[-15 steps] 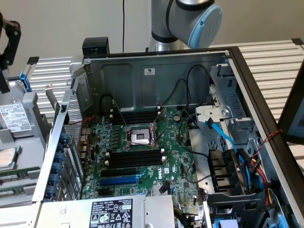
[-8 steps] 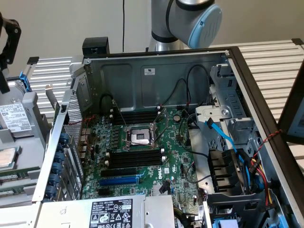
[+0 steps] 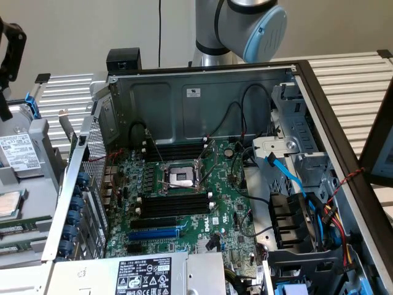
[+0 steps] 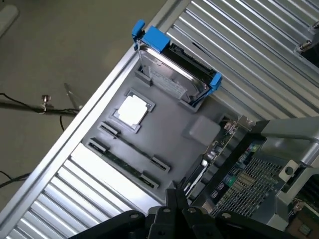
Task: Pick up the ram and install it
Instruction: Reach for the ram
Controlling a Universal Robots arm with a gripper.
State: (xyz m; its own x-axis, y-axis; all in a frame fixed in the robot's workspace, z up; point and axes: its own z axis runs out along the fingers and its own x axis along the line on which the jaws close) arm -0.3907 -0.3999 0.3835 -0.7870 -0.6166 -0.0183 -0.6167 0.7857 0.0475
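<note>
The ram (image 4: 122,163) is a thin dark-green stick lying flat between two small holders on a grey parts tray (image 4: 174,117). In the exterior view it shows at the far left edge (image 3: 13,224). My gripper (image 4: 177,201) hangs above the tray's edge, well apart from the ram, with its black fingers (image 4: 171,199) pressed together and nothing between them. Its dark body (image 3: 6,55) sits at the exterior view's upper left. On the motherboard (image 3: 233,203) in the open computer case, the long black memory slots (image 3: 172,206) lie on either side of the processor socket (image 3: 182,178).
The tray also holds a hard drive in a blue bracket (image 4: 174,67) and a square processor chip (image 4: 132,109). A blue expansion slot (image 3: 153,233), cables (image 3: 288,175) and a drive cage (image 3: 295,230) crowd the case. The case wall (image 3: 73,184) stands between tray and motherboard.
</note>
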